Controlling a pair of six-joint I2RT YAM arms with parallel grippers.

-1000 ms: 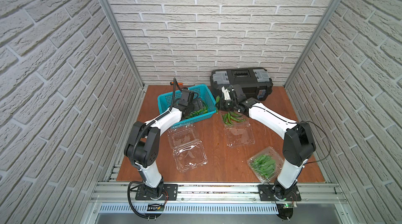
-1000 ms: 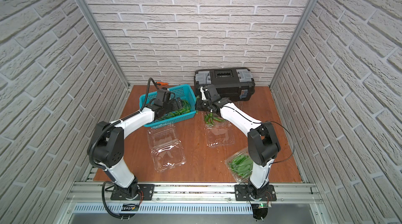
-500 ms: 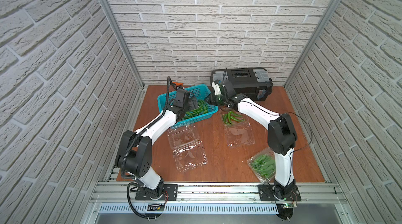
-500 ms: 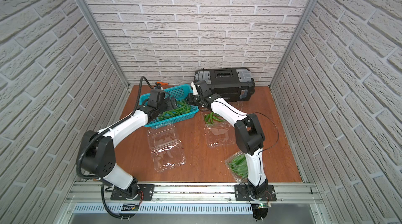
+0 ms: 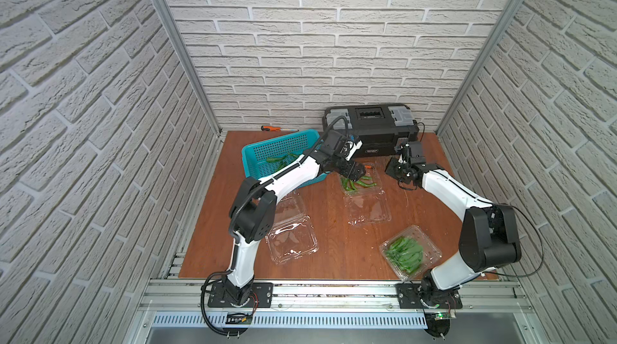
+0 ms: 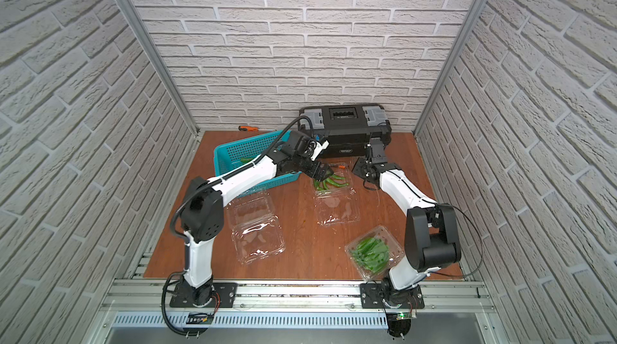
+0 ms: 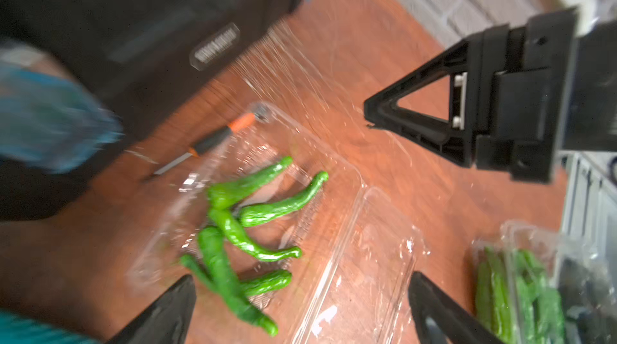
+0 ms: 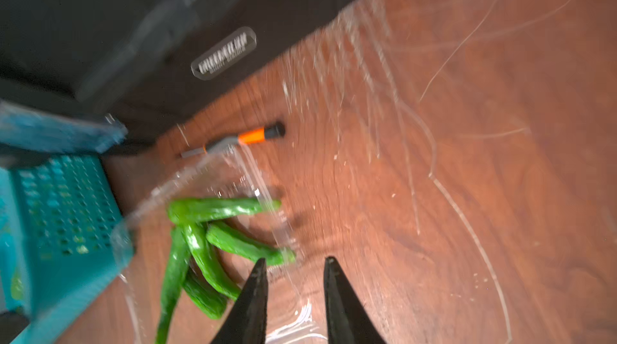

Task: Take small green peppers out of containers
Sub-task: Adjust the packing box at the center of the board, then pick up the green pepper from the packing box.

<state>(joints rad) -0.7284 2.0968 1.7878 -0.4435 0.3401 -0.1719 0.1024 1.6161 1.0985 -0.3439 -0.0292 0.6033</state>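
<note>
Left wrist view showed us our left gripper (image 7: 300,277) wide open, holding nothing, just above the small green peppers (image 7: 230,222) lying in an open container (image 7: 354,175). Our right gripper (image 8: 295,260) was open only a little and empty, beside that container. We saw more peppers (image 5: 404,254) in another container (image 5: 429,247) near the front.
</note>
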